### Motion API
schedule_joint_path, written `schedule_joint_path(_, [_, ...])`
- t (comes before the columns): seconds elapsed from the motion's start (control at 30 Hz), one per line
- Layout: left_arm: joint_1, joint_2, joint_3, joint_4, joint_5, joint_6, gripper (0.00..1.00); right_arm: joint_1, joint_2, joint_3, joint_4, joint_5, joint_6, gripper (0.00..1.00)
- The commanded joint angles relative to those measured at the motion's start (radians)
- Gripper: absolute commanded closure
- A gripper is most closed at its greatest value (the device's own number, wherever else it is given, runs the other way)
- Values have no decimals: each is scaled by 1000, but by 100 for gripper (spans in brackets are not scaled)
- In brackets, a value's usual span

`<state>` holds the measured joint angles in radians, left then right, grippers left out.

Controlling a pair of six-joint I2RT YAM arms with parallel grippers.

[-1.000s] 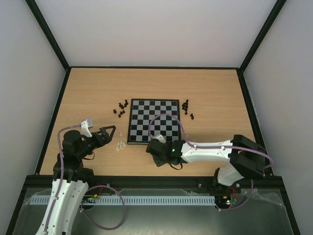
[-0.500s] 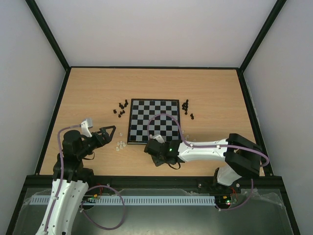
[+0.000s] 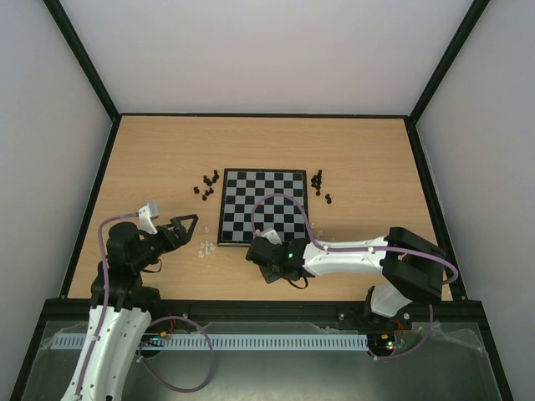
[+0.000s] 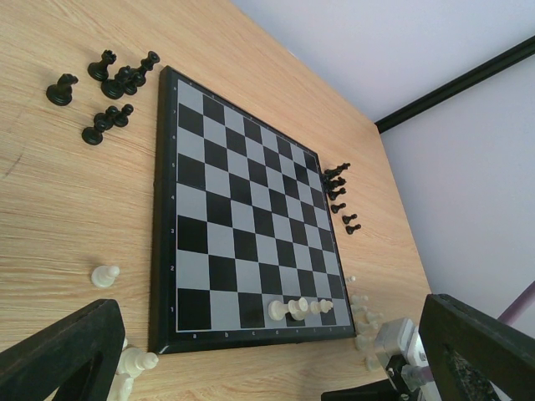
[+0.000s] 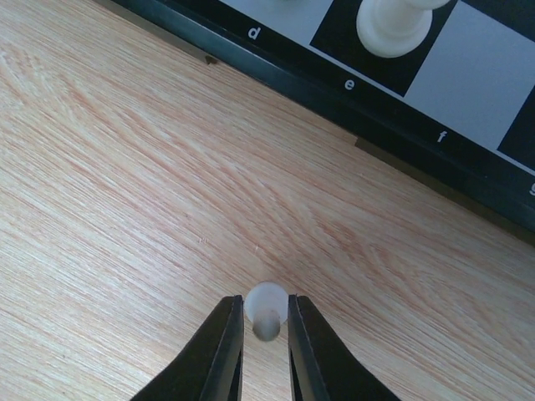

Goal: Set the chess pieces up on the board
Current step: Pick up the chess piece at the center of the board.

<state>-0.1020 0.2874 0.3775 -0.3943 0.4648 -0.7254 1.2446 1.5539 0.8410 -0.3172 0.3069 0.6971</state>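
Nearest the bases, the right fingers stand narrow, not yet closed, on either side of the round head of a pale piece. It sits just off the near rim of the board, over the bare bench; I cannot tell whether it rests on the wood. To the left, the left fingers are spread wide and hold nothing, near the loose pale pieces beside the board's near left corner. On the board's nearest row stands a short line of pale pieces. Farther back, off the board, the left black cluster lies by its far left corner and the right black cluster by its far right.
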Motion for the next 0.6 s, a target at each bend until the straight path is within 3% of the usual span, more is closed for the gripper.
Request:
schedule_joint_path(0.0, [-4,-5,-7,13,0,4,1,9,20,12,-49,24,6,85])
schedule_joint_path(0.57, [-4,-2,-7,12,-4,4,1,8,-57,10,-95,68,16,94])
